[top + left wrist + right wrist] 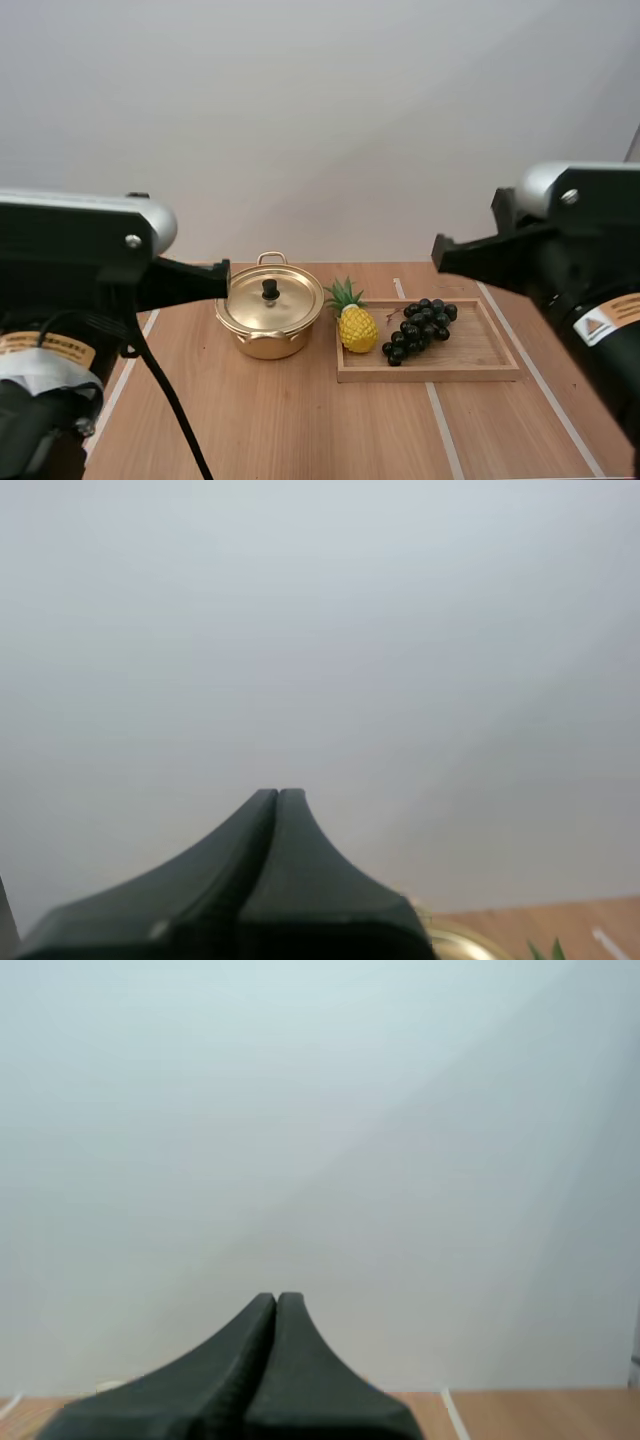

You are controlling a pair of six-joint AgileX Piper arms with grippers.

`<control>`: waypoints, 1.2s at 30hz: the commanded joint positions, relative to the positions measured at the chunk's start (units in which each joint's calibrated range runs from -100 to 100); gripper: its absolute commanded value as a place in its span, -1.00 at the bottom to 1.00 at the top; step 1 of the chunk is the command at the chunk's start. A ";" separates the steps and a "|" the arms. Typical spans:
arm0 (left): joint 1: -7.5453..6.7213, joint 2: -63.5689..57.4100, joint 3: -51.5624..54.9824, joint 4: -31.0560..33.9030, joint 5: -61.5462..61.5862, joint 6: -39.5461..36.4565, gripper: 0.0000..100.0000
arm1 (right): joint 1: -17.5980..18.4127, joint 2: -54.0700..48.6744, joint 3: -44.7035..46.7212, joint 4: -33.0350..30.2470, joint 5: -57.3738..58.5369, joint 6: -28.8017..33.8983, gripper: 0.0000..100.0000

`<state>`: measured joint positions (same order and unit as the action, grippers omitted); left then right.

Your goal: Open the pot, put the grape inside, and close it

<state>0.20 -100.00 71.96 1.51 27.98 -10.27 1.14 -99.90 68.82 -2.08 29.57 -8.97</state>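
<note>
Far left: left gripper (222, 278) of two black fingers, pressed together into one dark wedge, holding nothing, raised over the table with its tip beside the pot in the high view. Needs to part before reaching down; risks striking the knob and shoving the pot if lowered shut.

Next: round golden metal pot (268, 342) with loop handles, upright, capped by its golden lid (285, 305) with a small black knob (270, 289). Easy to lose from an off-centre pinch; liable to clatter against the rim if dropped askew.

Just beside the pot: yellow toy pineapple with green leaves (357, 328), standing at the left end of the shallow wooden tray (430, 375), between pot and fruit. Likely to topple under a low carry from tray to pot.

Then the bunch of dark, near-black grapes (420, 325), lying in the tray, not yet in the pot. Apt to swing or slip if pinched by one berry only.

Far right: right gripper (440, 250), likewise closed up and empty, raised near the tray.

Underneath: flat light-brown wood-grain table (300, 430) crossed by white tape lines (440, 430). Behind: plain pale wall.
</note>
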 commanded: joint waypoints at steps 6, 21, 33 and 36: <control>0.19 0.00 -11.17 0.85 2.20 3.47 -1.00 | -0.18 -0.10 -13.18 0.42 1.30 -0.31 -1.00; 0.19 24.66 -36.72 0.85 5.93 -2.77 -1.00 | -0.18 21.54 -32.60 0.01 2.78 -0.31 -1.00; 0.19 50.44 -53.26 0.85 5.22 -2.77 -1.00 | -0.18 44.02 -49.14 -1.35 1.98 -0.31 -1.00; 0.19 53.61 -54.24 0.85 4.56 -2.77 -1.00 | -0.18 47.43 -51.35 -1.35 1.93 -0.31 -1.00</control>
<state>0.20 -48.60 18.70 2.32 34.30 -12.37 1.14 -54.36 19.40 -2.98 32.69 -8.97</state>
